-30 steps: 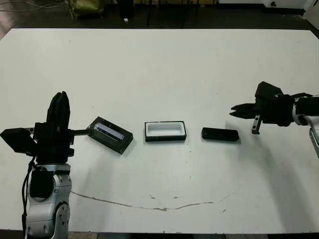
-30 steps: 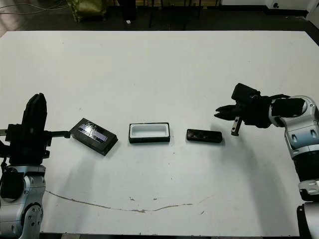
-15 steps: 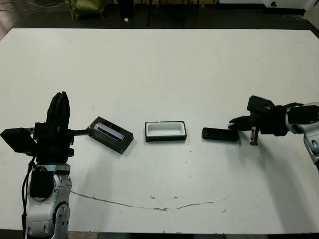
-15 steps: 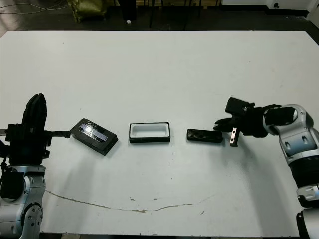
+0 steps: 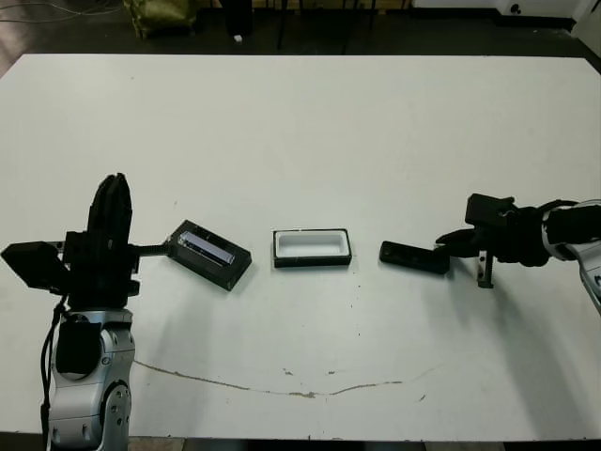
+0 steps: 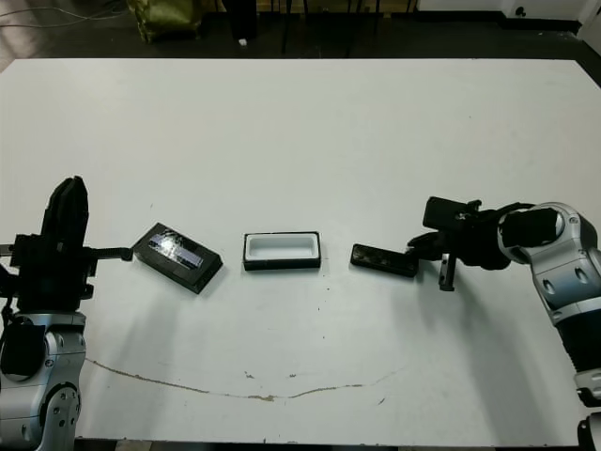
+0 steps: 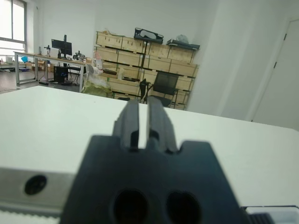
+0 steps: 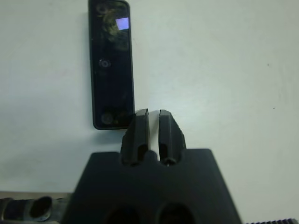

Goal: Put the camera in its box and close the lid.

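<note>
Turning step: right gripper (image 8: 149,114), fingers nearly together and holding nothing, pushes at the near end of the slim black bar-shaped camera (image 8: 110,63). Next: spread, straddle camera, grip. Left gripper (image 7: 144,116) idle, fingers nearly together, empty.

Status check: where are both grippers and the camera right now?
Right gripper shut, at the camera's end, not holding. Left gripper shut, raised. Box open and empty; lid lies beside it. Path clear.
</note>
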You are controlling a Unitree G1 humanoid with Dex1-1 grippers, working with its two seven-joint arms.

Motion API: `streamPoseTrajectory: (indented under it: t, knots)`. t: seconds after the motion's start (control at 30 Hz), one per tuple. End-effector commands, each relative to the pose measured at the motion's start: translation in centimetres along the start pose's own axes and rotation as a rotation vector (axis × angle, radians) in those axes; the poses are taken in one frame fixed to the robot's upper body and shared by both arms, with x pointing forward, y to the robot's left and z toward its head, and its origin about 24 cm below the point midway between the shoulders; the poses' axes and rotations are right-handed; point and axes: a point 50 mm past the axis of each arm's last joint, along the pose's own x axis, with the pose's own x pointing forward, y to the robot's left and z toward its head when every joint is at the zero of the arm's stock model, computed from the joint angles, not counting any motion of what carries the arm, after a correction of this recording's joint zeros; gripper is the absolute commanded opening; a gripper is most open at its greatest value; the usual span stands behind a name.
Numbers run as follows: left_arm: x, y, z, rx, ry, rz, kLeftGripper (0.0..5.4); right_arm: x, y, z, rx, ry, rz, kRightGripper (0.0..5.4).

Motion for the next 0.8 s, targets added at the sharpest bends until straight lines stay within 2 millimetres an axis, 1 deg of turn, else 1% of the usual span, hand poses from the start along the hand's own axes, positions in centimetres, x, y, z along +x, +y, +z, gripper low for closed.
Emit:
streamPoseTrajectory:
  t: [0.03,0.23,0.3,0.53,0.7,0.8]
  knots:
    - [-0.4,0.2,-0.4,0.002,0.032,0.014,0.03,0.3,1.5,-1.0,0.037,0.034,0.064,0.00]
    - [-0.4,0.2,-0.4,0.002,0.031,0.015,0.03,-0.1,2.2,-0.2,0.004,0.036,0.068,0.00]
    - [-0.4,0.2,-0.3,0.003,0.031,0.016,0.03,-0.3,2.5,0.1,0.027,0.021,0.078,0.00]
    - [-0.4,0.1,-0.3,0.007,0.031,0.014,0.03,-0.8,3.2,1.4,0.049,0.049,0.092,0.00]
    - [-0.4,0.1,-0.4,0.007,0.035,0.014,0.03,-0.8,3.2,1.7,0.059,0.036,0.108,0.00]
    - [-0.4,0.1,-0.4,0.004,0.036,0.014,0.03,-0.7,3.0,1.5,0.037,0.044,0.041,0.00]
